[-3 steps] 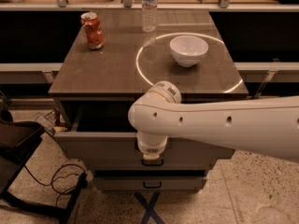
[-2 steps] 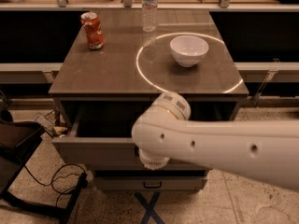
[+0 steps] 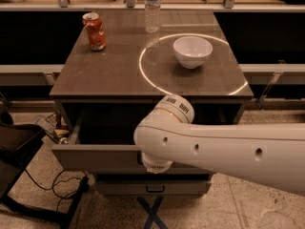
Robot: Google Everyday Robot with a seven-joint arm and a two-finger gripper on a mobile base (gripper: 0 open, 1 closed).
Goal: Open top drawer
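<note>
Currently | top drawer: part-open, rigid metal, likely heavy but free-sliding; take hold mid-front | gripper: at drawer front centre, mostly hidden; grip state cannot tell

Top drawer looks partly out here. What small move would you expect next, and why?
Probably letting go of the handle and moving away, leaving the drawer where it is. The top drawer stands out from the cabinet with its dark inside showing, but part of the box looks to be under the tabletop. The gripper is at the centre of the drawer front, hidden beneath the arm's wrist.
</note>
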